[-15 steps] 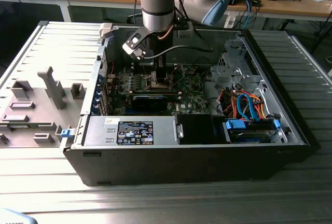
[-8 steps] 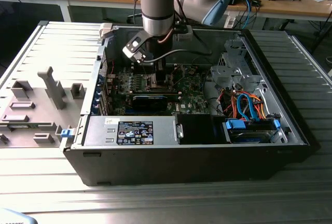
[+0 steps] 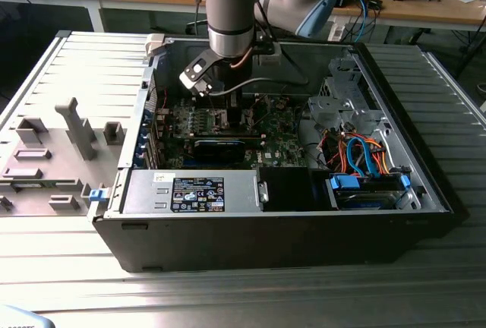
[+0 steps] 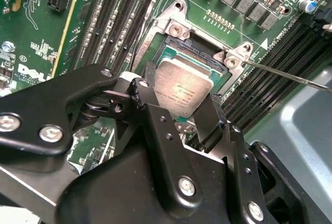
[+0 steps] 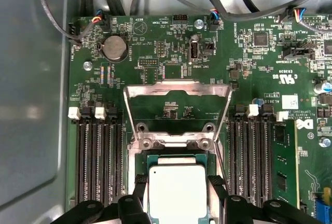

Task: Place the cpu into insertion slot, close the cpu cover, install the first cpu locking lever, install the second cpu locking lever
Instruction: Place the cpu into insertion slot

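Robot's hand (image 4: 181, 98) pinches the cpu (image 4: 182, 85) by two edges, right at the insertion slot (image 4: 182, 41) on the green board (image 5: 155, 53); the cpu cover (image 5: 179, 88) stands flipped open.

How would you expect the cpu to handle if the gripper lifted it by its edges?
The cpu looks flat and rigid, so it should stay stiff and not roll. Its smooth metal face suggests a slippery hold. Being thin, it is probably light.
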Available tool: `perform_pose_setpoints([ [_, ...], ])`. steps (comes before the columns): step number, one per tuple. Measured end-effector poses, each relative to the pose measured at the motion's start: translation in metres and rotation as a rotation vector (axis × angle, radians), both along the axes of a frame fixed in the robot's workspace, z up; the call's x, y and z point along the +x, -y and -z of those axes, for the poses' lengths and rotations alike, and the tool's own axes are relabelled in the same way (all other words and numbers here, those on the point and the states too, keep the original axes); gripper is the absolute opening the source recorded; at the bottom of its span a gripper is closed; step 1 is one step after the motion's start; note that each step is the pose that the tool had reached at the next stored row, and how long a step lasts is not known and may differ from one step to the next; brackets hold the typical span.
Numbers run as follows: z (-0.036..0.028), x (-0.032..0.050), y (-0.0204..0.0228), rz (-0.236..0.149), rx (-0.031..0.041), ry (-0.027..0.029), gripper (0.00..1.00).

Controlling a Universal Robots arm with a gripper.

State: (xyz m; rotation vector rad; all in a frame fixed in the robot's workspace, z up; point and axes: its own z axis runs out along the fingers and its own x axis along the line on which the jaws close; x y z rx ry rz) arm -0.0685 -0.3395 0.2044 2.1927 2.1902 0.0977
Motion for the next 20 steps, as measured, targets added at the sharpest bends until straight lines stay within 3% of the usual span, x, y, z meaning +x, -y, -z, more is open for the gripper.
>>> perform_pose_setpoints([
  [9, 0.0059, -0.0002, 0.0001, -0.001, -0.0008, -0.0005, 0.54],
  [20, 0.0065, -0.0003, -0.0004, -0.001, 0.0011, 0.0001, 0.54],
])
